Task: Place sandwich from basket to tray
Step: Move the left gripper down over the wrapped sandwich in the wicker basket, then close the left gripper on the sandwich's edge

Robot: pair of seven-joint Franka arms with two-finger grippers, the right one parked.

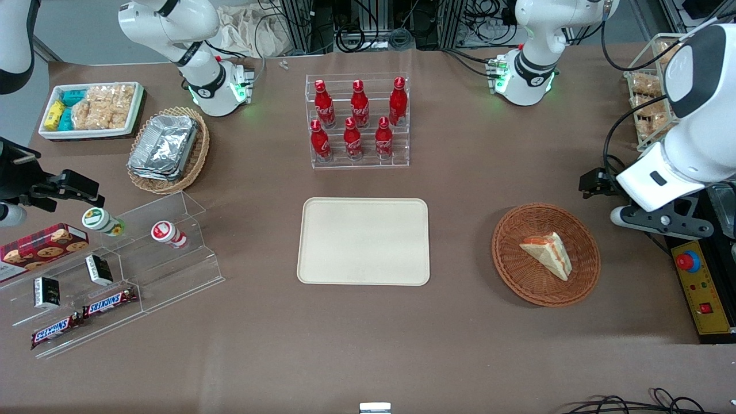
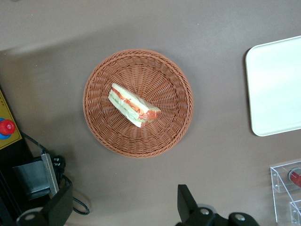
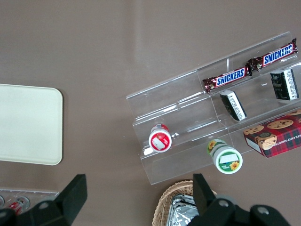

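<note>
While the small triangular wedge of pale bread with orange and green filling, the sandwich (image 1: 547, 253), lies on its side in the round reddish-brown woven wicker basket (image 1: 517, 273), the front view shows the left arm's gripper (image 1: 595, 185) hanging above the table just beside the basket's rim, toward the working arm's end. The large flat cream rectangular tray (image 1: 363, 241) sits well apart from the basket, with only bare brown table (image 1: 460, 322) between them, so the carry path looks open. An acrylic rack of red bottles (image 1: 357, 121) stands farther from the camera than the tray, out of that path.

From the left wrist view, the sandwich (image 2: 133, 105) rests near the middle of the basket (image 2: 164, 136), its filling edge up. The gripper (image 2: 120, 207) has its dark fingers (image 2: 187, 202) spread wide apart, holding nothing. The tray's rounded corner (image 2: 256, 94) shows nearby.

As I judge it, the soft wedge could squash or shed its layers under a hard pinch, and a low approach could snag the woven rim and drag the basket

The right wrist view shows the tray's edge (image 3: 51, 127) and a snack stand (image 3: 207, 117)
</note>
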